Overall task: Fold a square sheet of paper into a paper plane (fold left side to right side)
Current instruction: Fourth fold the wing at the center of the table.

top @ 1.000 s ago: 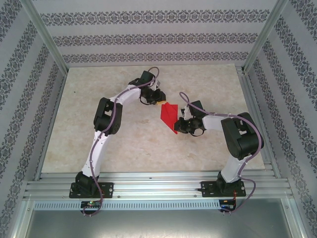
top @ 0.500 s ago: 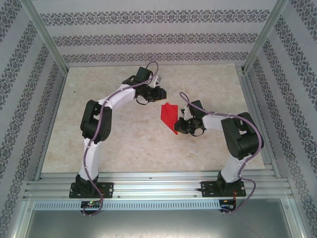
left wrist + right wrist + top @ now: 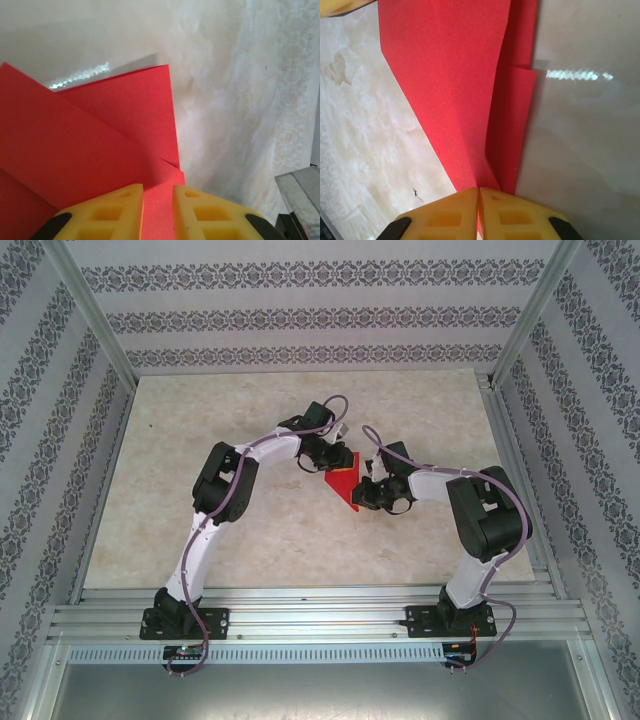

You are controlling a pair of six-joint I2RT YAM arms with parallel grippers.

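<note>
The red sheet of paper (image 3: 343, 486) lies folded into a pointed wedge with layered flaps at the middle of the table. My right gripper (image 3: 366, 492) is shut on its narrow near end; the wrist view shows the paper (image 3: 455, 75) fanning out from the closed right gripper (image 3: 479, 190). My left gripper (image 3: 335, 456) is at the paper's far edge. In the left wrist view this gripper (image 3: 158, 188) is open with a narrow gap, and the folded paper (image 3: 100, 135) lies under and between its yellow fingers (image 3: 117, 210).
The marble-patterned tabletop (image 3: 250, 530) spreads to all sides of the paper. Aluminium rails (image 3: 320, 615) run along the near edge and patterned walls (image 3: 300, 315) enclose the table. A grey metal part (image 3: 300, 185) sits at the left wrist view's lower right.
The left arm has swung in from the back left and brought its gripper onto the paper's far edge. The right gripper and the paper have stayed put.
</note>
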